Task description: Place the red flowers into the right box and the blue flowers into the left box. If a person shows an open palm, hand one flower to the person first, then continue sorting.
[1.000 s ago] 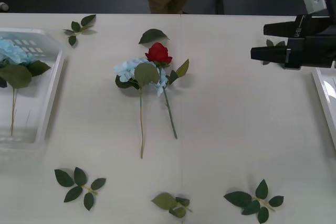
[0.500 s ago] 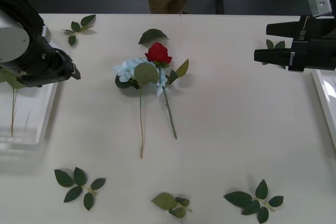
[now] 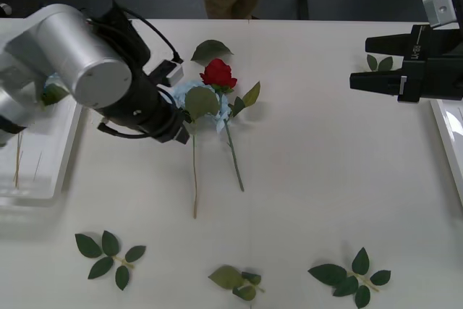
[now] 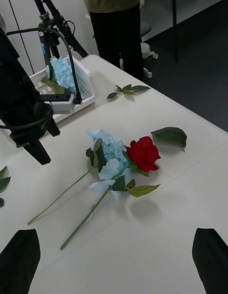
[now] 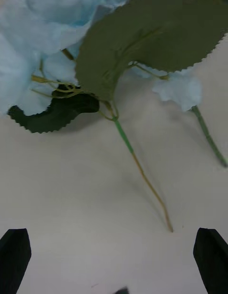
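The left gripper (image 3: 179, 134), fingers spread, has swung in from nine o'clock beside the blue flower (image 3: 189, 98); the right gripper (image 3: 356, 79), released, hovers unchanged.

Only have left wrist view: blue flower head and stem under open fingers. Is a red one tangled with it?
Observer: The red rose lies beside the blue flower, its head against the blue cluster. Their stems spread apart lower down.
Operator: Right arm in the way?
Observer: No. The right gripper hovers open over the right side of the table, well off from both flowers.
Operator: Left box status?
Observer: The left box holds a second blue flower.
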